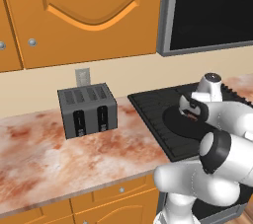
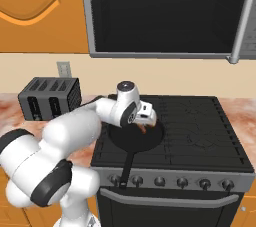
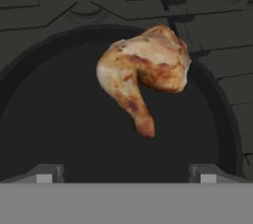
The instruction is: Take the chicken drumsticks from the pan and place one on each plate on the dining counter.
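A golden-brown chicken drumstick point(image 3: 143, 72) lies in the round black pan point(image 3: 59, 119), toward its far rim. My gripper point(image 3: 126, 176) hangs open just above the pan, its two fingertips point(image 3: 47, 173) wide apart on the near side of the drumstick and touching nothing. From the right base view the gripper point(image 2: 145, 124) points down over the pan point(image 2: 130, 142), whose long handle point(image 2: 127, 167) reaches to the stove's front edge. A bit of the drumstick point(image 2: 144, 129) peeks out under the hand. The pan point(image 1: 177, 122) also sits partly behind my arm. The plates and the dining counter are out of view.
The pan rests on the black ridged stove top point(image 2: 200, 126), with knobs along its front. A grey toaster point(image 1: 88, 111) stands on the marbled worktop point(image 1: 74, 159) to the left. A microwave point(image 2: 165, 13) and orange wall cabinets point(image 1: 89, 16) hang overhead.
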